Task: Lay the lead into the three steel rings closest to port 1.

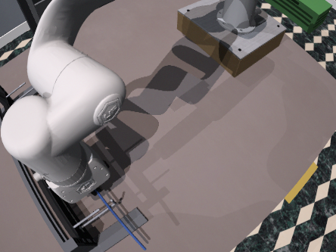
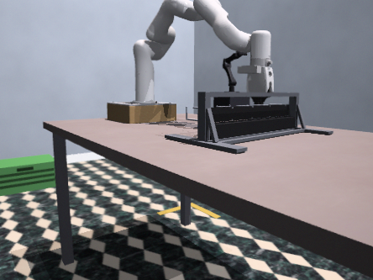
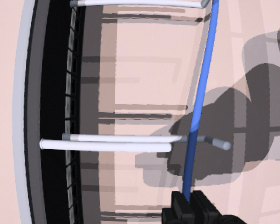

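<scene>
Heads up, your dark free-standing rack (image 1: pixel 70 244) (image 2: pixel 248 94) (image 3: pixel 34 100) sits at 9 o'clock in the wrist view, pale steel ring rods (image 1: pixel 87 218) (image 3: pixel 105 146) poking toward 3. Your jaws (image 1: pixel 95 191) (image 2: pixel 259 100) are pinched on the thin blue lead (image 1: pixel 121 221) (image 3: pixel 202 90), which runs toward 12.

My arm (image 1: pixel 77 77) (image 2: pixel 220 23) is smooth, rounded and whitish-grey, with a raised emblem on a round joint cap (image 1: pixel 108 110). Dark screws dot my pale wrist housing (image 1: pixel 81 181) (image 2: pixel 260 79); my jaws are black and blocky.
</scene>
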